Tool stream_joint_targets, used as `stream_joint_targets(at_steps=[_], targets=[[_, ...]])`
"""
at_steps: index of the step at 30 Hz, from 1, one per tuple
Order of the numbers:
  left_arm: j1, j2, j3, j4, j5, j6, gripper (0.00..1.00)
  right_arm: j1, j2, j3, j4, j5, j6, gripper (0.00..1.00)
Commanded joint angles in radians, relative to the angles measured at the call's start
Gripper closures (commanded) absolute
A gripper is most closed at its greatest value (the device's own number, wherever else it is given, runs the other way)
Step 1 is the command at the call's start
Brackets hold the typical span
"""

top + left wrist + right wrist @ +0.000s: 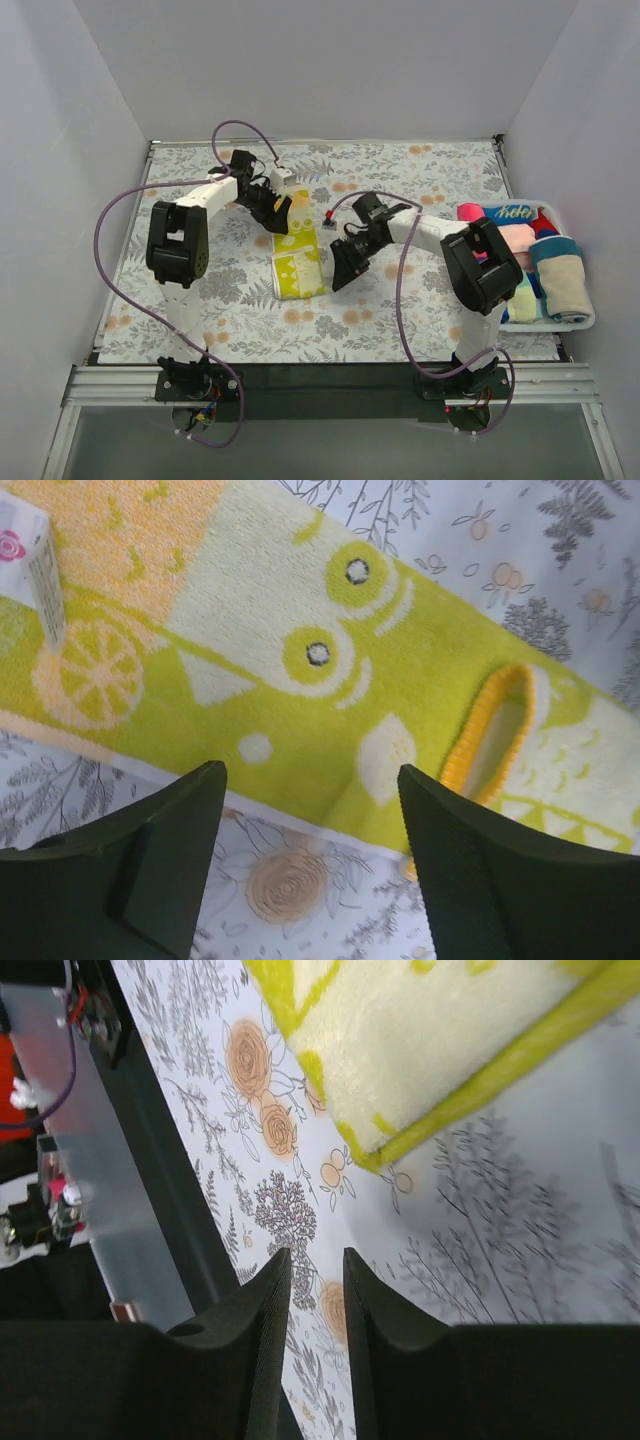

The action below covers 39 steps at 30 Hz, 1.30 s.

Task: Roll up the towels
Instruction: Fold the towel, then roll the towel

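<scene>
A yellow patterned towel [297, 258] lies flat on the floral covering, folded into a long strip running away from the arms. The left wrist view shows its lemon-and-face print [300, 630] and a turned-up orange hem [490, 730]. My left gripper [284, 222] hovers by the towel's middle. Its jaws stand wide open [312, 780] and empty, just off the towel's long edge. My right gripper [345, 268] sits low beside the towel's near right corner [430, 1030]. Only a narrow gap separates its jaws [317, 1253], and nothing is between them.
A white slotted basket [585, 322] at the right edge holds several rolled towels, among them a beige one [565, 285], pink [515, 240] and blue print [510, 212]. A white label [35, 560] sticks up from the yellow towel. The table's dark front rail [170, 1160] lies near the right gripper.
</scene>
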Motion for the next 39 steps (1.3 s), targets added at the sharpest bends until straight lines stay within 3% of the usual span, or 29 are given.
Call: stream_joint_targets(at_steps=[1, 2, 3, 6, 13, 20, 39], targets=[[0.018, -0.201, -0.044, 0.052, 0.04, 0.025, 0.33, -0.067, -0.12, 0.053, 0.003, 0.036, 0.013, 0.7], [0.02, -0.27, -0.083, 0.077, 0.032, 0.025, 0.19, -0.074, -0.117, 0.096, 0.003, 0.08, 0.018, 0.69], [0.023, -0.304, -0.103, 0.077, 0.032, 0.025, 0.13, -0.074, -0.107, 0.121, 0.003, 0.081, 0.018, 0.69], [0.035, -0.443, -0.161, 0.126, 0.051, 0.003, 0.02, -0.076, -0.034, 0.249, 0.004, 0.159, 0.024, 0.68], [0.05, -0.648, -0.267, 0.076, 0.034, -0.028, 0.02, -0.061, 0.155, 0.504, 0.004, 0.22, 0.078, 0.68], [0.064, -0.749, -0.353, 0.032, -0.057, -0.016, 0.02, -0.016, 0.275, 0.627, 0.004, 0.248, 0.079, 0.66], [0.072, -0.745, -0.368, 0.045, -0.051, -0.022, 0.02, 0.024, 0.334, 0.602, 0.0, 0.317, 0.084, 0.6]])
